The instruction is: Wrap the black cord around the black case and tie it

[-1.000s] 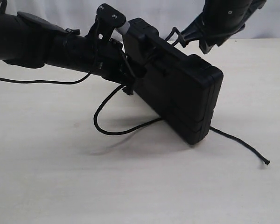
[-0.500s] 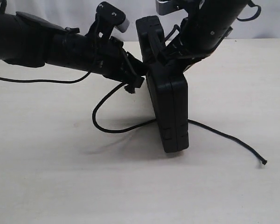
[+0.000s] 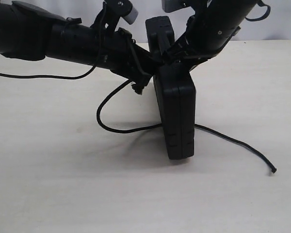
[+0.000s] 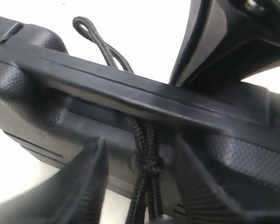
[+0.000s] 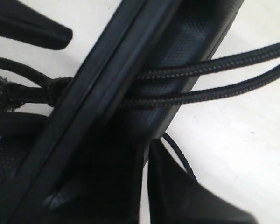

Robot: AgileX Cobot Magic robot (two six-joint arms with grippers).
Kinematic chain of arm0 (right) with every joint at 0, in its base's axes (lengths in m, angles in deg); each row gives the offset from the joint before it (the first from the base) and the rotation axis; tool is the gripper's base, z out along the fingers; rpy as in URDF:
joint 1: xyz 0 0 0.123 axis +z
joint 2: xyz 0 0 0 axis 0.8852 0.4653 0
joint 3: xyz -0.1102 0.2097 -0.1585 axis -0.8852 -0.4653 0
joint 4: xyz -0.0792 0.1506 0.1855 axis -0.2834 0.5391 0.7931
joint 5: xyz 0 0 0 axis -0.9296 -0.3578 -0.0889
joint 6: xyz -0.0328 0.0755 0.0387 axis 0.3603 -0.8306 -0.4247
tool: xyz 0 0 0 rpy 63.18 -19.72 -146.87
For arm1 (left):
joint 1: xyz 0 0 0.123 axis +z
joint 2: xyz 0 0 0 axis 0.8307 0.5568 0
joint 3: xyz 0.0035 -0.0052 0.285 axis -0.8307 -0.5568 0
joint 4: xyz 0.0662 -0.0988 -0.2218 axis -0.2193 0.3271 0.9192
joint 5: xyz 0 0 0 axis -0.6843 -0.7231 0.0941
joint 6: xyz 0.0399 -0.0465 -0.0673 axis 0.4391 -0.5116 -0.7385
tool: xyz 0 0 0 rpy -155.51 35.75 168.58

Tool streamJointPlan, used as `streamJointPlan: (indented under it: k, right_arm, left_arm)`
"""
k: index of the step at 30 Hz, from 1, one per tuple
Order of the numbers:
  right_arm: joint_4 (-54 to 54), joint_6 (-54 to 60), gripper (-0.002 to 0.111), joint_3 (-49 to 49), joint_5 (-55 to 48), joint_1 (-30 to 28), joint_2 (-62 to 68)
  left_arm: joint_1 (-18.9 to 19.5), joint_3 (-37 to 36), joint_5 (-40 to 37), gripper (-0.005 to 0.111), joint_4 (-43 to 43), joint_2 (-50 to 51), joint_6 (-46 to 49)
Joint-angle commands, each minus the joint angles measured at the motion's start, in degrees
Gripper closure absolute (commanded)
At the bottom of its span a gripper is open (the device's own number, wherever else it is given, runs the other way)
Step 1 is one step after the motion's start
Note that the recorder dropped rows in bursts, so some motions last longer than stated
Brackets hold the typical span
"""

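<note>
A black case (image 3: 177, 111) stands on its narrow edge on a pale counter (image 3: 63, 184), nearly upright, with its moulded handle (image 3: 157, 29) at the top. The black cord (image 3: 116, 128) passes under the case's bottom edge. On the left arm's side of the case it curls across the counter in an open loop and rises to a small knot (image 3: 136, 89) just beside the case. On the other side of the case it trails away over the counter to a frayed end (image 3: 273, 170), well apart from the case.

The left arm (image 3: 63, 39) reaches in to the upper part of the case, just below the handle. Its wrist camera shows the left claw (image 4: 139, 140) spread wide. Its two fingers (image 4: 91, 182) sit on either side of a doubled strand of cord that crosses over the case's seam, and they clamp nothing.

The right arm (image 3: 218, 24) comes down to the same upper part of the case from the opposite side. The right claw (image 5: 111, 88) is shut, with its fingers together at the case's edge. Whether it is pressing on the case cannot be told. Two strands of cord lie across the case's edge there.
</note>
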Motion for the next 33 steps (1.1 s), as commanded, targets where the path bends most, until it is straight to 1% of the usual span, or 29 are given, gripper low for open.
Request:
streamJointPlan:
  k: [1, 4, 9, 11, 12, 13, 15, 16, 17, 19, 21, 23, 24, 25, 29, 30, 31, 33]
  right_arm:
    - [1.2, 0.4, 0.104, -0.3, 0.0, 0.0, -0.4]
    - [1.2, 0.4, 0.104, -0.3, 0.0, 0.0, -0.4]
    - [1.2, 0.4, 0.104, -0.3, -0.1, 0.0, -0.4]
    - [1.2, 0.3, 0.104, -0.3, -0.3, 0.0, -0.4]
    - [1.2, 0.3, 0.104, -0.3, -0.3, 0.0, -0.4]
    - [1.2, 0.3, 0.104, -0.3, -0.3, 0.0, -0.4]
    - [1.2, 0.3, 0.104, -0.3, 0.1, 0.0, -0.4]
    - [1.2, 0.3, 0.104, -0.3, 0.2, 0.0, -0.4]
    - [1.2, 0.3, 0.104, -0.3, 0.2, 0.0, -0.4]
    - [1.2, 0.0, 0.104, -0.3, -0.3, 0.0, -0.4]
    - [1.2, 0.0, 0.104, -0.3, -0.9, 0.0, -0.4]
    - [1.2, 0.0, 0.104, -0.3, -1.0, 0.0, -0.4]
    - [1.2, 0.0, 0.104, -0.3, -1.1, 0.0, -0.4]
    - [1.2, 0.0, 0.104, -0.3, -1.1, 0.0, -0.4]
    - [2.4, 0.0, 0.104, -0.3, -1.0, 0.0, -0.4]
    - [2.8, 0.0, 0.104, -0.3, -0.9, 0.0, -0.4]
    - [3.0, 0.0, 0.104, -0.3, -0.9, 0.0, -0.4]
    - [6.6, 2.4, 0.104, -0.3, -0.8, 0.0, -0.4]
  left_arm:
    - [-0.3, 0.6, 0.3, 0.058, -2.4, -2.0, 0.3]
    - [-0.3, 0.6, 1.5, 0.058, -9.5, -4.5, 0.3]
    - [-0.3, 0.6, 0.8, 0.058, -17.0, -7.9, -0.2]
    - [-0.3, 0.6, -1.5, 0.058, -26.2, -8.2, -6.5]
    - [-0.3, 0.6, -3.0, 0.058, -32.7, -8.0, -10.9]
    - [-0.3, 0.4, -4.5, 0.058, -41.4, -7.3, -17.7]
    - [-0.3, 0.4, -7.8, 0.058, -53.2, -5.7, -27.0]
    - [-0.3, 0.4, -7.7, 0.058, -57.4, -4.8, -31.1]
    - [-0.3, 0.4, -7.1, 0.058, -58.9, -4.0, -34.2]
    - [-0.3, 0.4, -5.7, 0.058, -56.1, -2.5, -36.2]
    - [-1.1, 0.4, -5.0, 0.058, -52.3, -1.4, -34.0]
    - [-2.0, 0.4, -3.5, 0.06, -51.8, -0.7, -32.6]
    - [-2.3, 0.4, -2.1, 0.063, -52.0, -0.7, -32.6]
    - [-2.6, 0.5, -0.7, 0.07, -52.0, -0.7, -32.6]
    - [-2.6, 0.5, 4.3, 0.103, -50.3, -2.7, -32.5]
    - [-2.6, 0.5, 5.0, 0.107, -50.3, -3.1, -32.3]
    - [-2.6, 0.5, 6.0, 0.107, -50.3, -3.6, -32.3]
    - [-2.6, 0.5, 7.9, 0.107, -49.7, -4.0, -32.3]
